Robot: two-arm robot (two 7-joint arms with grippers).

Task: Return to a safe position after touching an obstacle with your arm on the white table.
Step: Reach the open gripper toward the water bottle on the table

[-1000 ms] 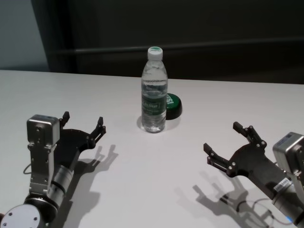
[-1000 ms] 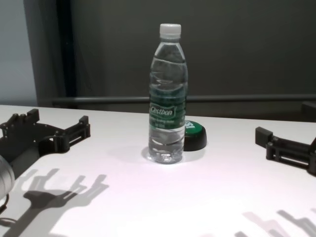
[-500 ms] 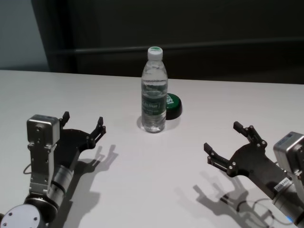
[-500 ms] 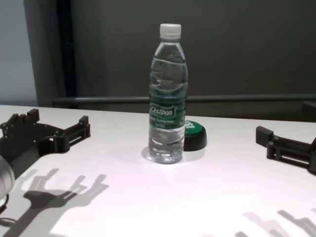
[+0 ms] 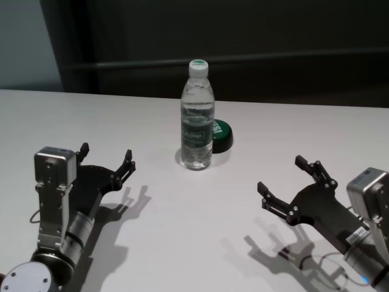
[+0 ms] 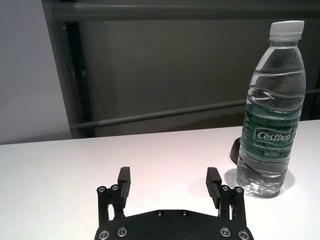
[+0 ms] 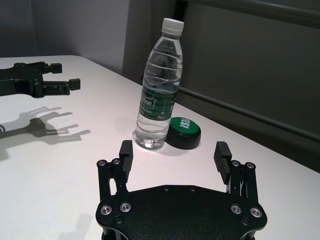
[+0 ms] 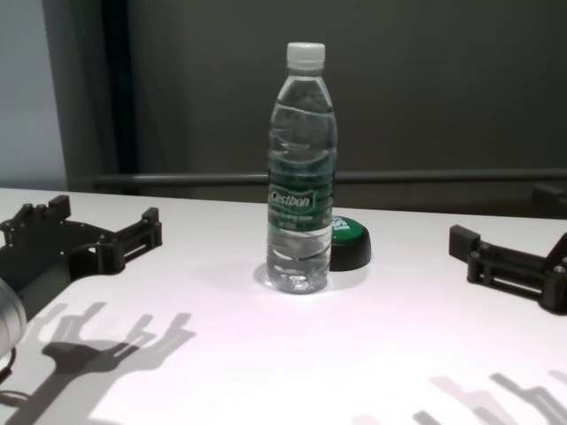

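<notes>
The clear water bottle [image 5: 197, 121] with a white cap and green label band stands upright at the middle of the white table [image 5: 182, 231]. It also shows in the chest view [image 8: 301, 195], the left wrist view [image 6: 272, 110] and the right wrist view [image 7: 159, 95]. My left gripper [image 5: 106, 152] is open and empty, low over the table, to the left of the bottle and apart from it. My right gripper [image 5: 281, 173] is open and empty to the bottle's right and nearer to me, also apart from it. Nothing touches the bottle.
A low black puck with a green top [image 5: 222, 135] sits just behind and right of the bottle, close to its base. A dark wall with a horizontal rail runs behind the table's far edge.
My right gripper has shifted slightly to the left, toward the middle of the table. The left arm and the bottle have not moved.
</notes>
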